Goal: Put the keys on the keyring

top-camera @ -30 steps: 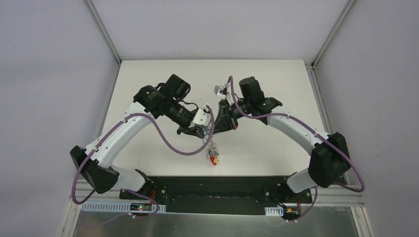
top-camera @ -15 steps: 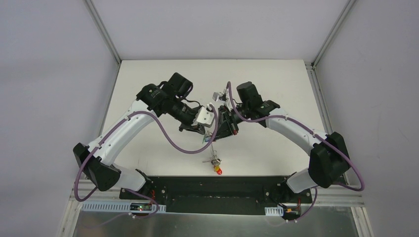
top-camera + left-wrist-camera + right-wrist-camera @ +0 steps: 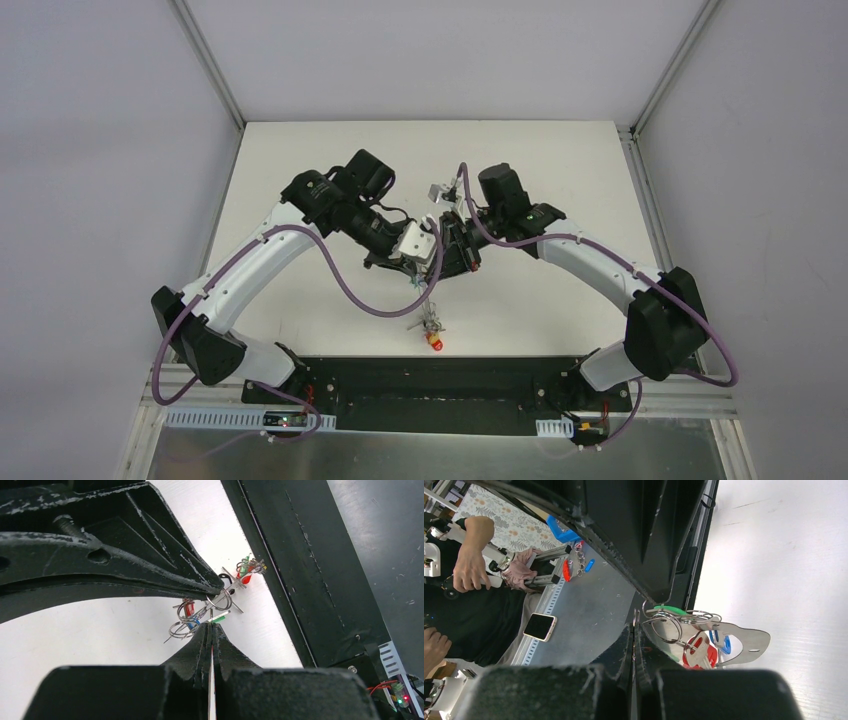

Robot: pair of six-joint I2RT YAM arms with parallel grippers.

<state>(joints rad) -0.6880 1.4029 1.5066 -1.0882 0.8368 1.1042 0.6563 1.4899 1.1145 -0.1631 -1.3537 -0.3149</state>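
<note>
The white table (image 3: 306, 160) carries 2 arms, the left arm (image 3: 250, 265) and the right arm (image 3: 600, 265), which rise from the black base strip (image 3: 440, 385) at the near edge and bend inward until their wrists meet over the middle of the table. The left gripper (image 3: 211, 628) has its fingers pressed flat together. The right gripper (image 3: 634, 625) is closed just as tightly, and its tip sits just beside the left one. Both tips bite into the same tangle of wire, but which strand each one pinches cannot be told. From that meeting point the keyring (image 3: 430, 298) shows in the top view as a thin grey wire running down toward the near edge. The keys (image 3: 192, 617) are bunched on small rings right between the 2 closed tips, with a red tag (image 3: 189, 608) and a green tag (image 3: 218, 616). The right wrist view also shows a blue tag (image 3: 725, 642) there. A second small bunch (image 3: 432, 326) sits at the lower end of the wire, close to the base strip, with a red tag at its bottom. Whether that bunch touches the table cannot be told.
</note>
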